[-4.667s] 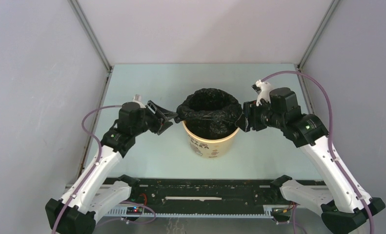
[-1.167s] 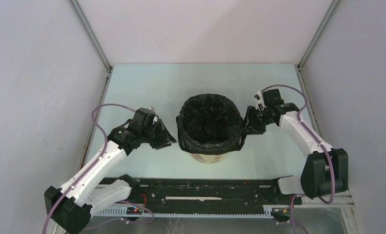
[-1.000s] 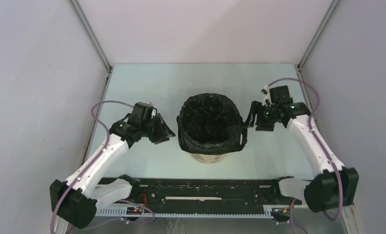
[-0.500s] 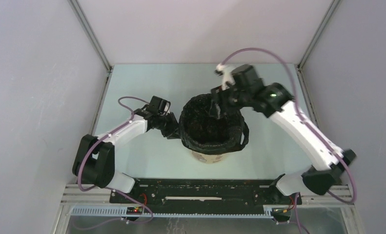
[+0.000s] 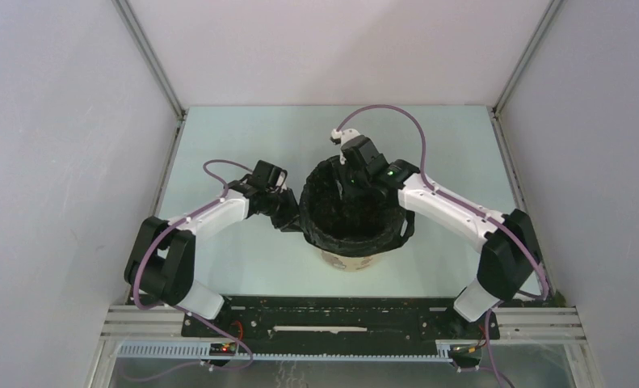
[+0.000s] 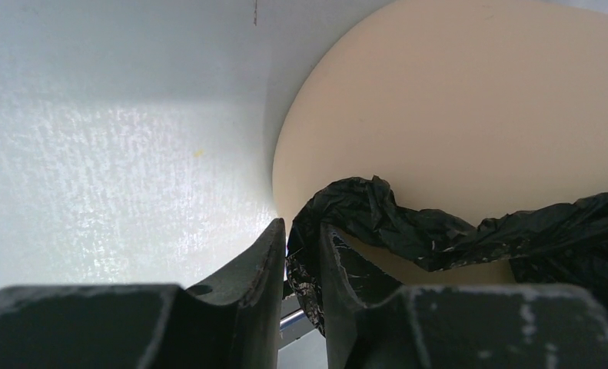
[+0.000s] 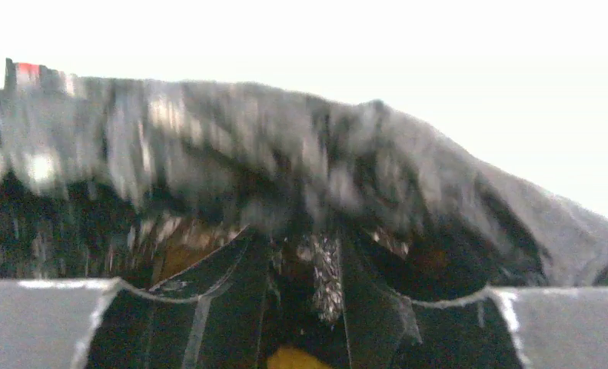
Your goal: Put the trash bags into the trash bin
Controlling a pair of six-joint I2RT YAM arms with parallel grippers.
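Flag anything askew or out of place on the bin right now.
The trash bag sits unevenly on the trash bin: a loop handle sticks out loose on its right side, and at the left its edge is bunched into a twisted strand pinched in the left gripper. Nothing spilled or torn shows.

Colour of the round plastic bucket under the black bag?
Pale yellow round plastic bucket under the crinkled black plastic bag; clearest in the left wrist view.

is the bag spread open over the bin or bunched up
Spread open. In the top view the trash bag shows a round, gaping mouth, its edge turned down over the rim of the trash bin.
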